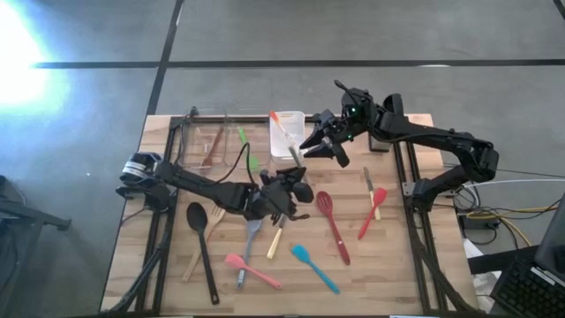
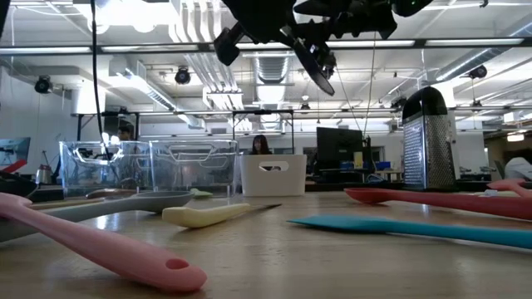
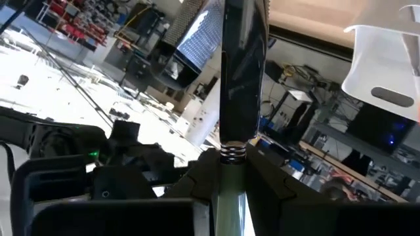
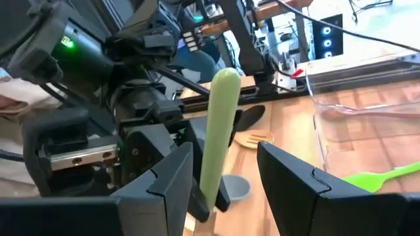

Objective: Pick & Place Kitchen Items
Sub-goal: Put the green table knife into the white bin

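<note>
Two claws meet over the middle of the counter (image 1: 132, 265), a pale plank top. The left claw (image 3: 233, 164) is clamped tight on one utensil (image 3: 243, 78). This has a smooth pale green handle with a rounded end, a small metal coil above it and a dark flat upper part. The right claw (image 4: 226, 154) stands partly open, one finger on each side of that handle's rounded end. Whether either finger touches it is hard to tell. From above the held utensil is mostly hidden under the two claws.

Nine utensils lie loose on the near half of the counter:
- a black spoon (image 1: 196, 216)
- a wooden fork (image 1: 212, 234)
- a grey spatula (image 1: 252, 240)
- a pink spatula (image 1: 252, 271)
- a cream-handled piece (image 1: 275, 243)
- a teal spatula (image 1: 313, 268)
- a red slotted spoon
- a red spatula (image 1: 375, 208)
- a small slim one (image 1: 366, 181), too small to name

There are three bins at the far side. The two clear bins (image 1: 181, 141) on the left hold a green spatula (image 1: 247, 150) and a wooden piece (image 1: 212, 146), one each. The white bin (image 1: 274, 152) to their right holds one pale utensil with a red tip (image 1: 282, 128).

In the low view a perforated metal box grater (image 2: 428, 137) stands on the right, and the near pink handle is cut off at the edge.
</note>
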Available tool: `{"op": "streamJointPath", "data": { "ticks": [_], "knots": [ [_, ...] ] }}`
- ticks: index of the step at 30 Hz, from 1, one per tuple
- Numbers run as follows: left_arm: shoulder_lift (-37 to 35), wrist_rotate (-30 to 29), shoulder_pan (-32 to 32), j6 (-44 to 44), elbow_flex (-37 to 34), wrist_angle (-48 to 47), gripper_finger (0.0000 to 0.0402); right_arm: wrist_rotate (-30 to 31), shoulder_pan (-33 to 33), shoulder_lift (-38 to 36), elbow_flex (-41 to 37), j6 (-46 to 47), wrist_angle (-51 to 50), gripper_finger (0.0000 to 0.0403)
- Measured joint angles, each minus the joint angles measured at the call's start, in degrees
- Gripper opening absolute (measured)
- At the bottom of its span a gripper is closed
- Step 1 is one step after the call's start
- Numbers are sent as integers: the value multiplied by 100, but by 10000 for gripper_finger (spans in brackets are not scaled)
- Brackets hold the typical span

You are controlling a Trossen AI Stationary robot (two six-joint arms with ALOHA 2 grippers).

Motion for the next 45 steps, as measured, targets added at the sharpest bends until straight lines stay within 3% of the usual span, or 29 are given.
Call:
{"op": "streamJointPath", "data": {
  "ticks": [19, 30, 38, 45],
  "knots": [
    [2, 492, 96, 440, 16, 421, 52, 199, 268, 33, -2, 309, 551, 164],
    [4, 659, 251, 463, 120, 472, 52, 335, 279, 439, 89, 427, 589, 161],
    [4, 590, 297, 316, 118, 462, 52, 374, 267, 411, 96, 410, 831, 123],
    [13, 549, 307, 382, 111, 355, 52, 381, 266, 374, 155, 453, 783, 50]
  ]
}}
